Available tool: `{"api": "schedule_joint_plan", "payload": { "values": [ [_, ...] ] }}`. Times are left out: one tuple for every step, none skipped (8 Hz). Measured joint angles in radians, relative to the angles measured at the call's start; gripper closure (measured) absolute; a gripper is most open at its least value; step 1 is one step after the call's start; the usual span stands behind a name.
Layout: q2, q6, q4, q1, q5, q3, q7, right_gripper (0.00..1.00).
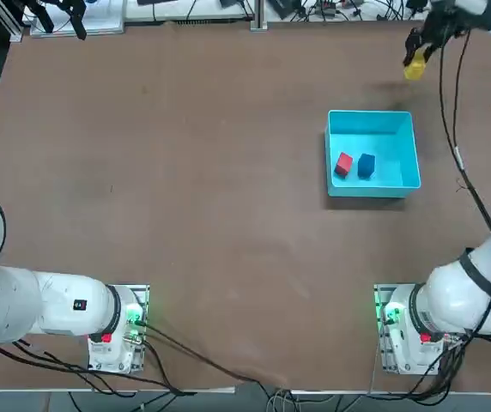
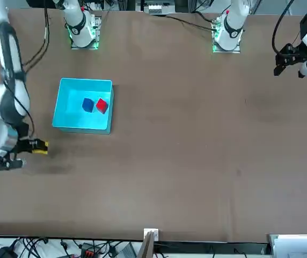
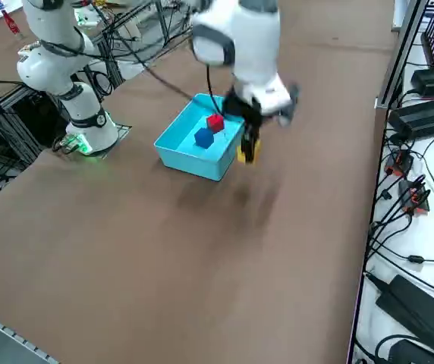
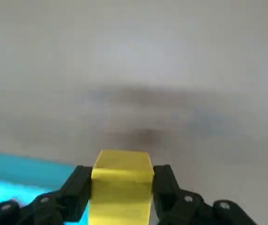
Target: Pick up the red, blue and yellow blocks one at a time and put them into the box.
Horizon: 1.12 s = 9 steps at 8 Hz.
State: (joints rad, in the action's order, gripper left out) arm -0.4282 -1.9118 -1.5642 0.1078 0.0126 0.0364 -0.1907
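Brown tabletop [image 1: 228, 215], box [image 1: 371, 190] as landmark. Right gripper [image 4: 122, 187], beyond the box's far right corner, is closed on the yellow block [image 4: 121, 192], flat sides pinched; I judge it light, stiff, perhaps slick. Red [image 1: 343, 164] and blue [image 1: 366, 166] blocks inside.

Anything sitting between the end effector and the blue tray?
No object in the top view: only brown tabletop shows between the right end effector, gripping the yellow block, and the blue tray.
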Motion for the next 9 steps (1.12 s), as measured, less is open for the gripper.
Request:
{"api": "schedule_joint_plan", "payload": {
  "values": [
    [0.057, 0.042, -0.037, -0.026, 0.006, 0.004, 0.031, 0.28],
    [0.110, 0.044, -0.110, -0.065, 0.008, 0.007, 0.085, 0.28],
    [0.155, 0.021, -0.198, -0.101, 0.008, 0.009, 0.129, 0.28],
    [0.201, -0.050, -0.308, -0.133, 0.008, 0.011, 0.167, 0.28],
    [0.244, -0.154, -0.430, -0.161, 0.008, 0.012, 0.204, 0.28],
    [0.272, -0.258, -0.540, -0.183, 0.008, 0.012, 0.229, 0.28],
    [0.284, -0.358, -0.626, -0.196, 0.008, 0.012, 0.236, 0.28],
    [0.284, -0.440, -0.688, -0.202, 0.008, 0.012, 0.237, 0.28],
    [0.284, -0.482, -0.725, -0.205, 0.008, 0.012, 0.240, 0.28]
  ]
}}
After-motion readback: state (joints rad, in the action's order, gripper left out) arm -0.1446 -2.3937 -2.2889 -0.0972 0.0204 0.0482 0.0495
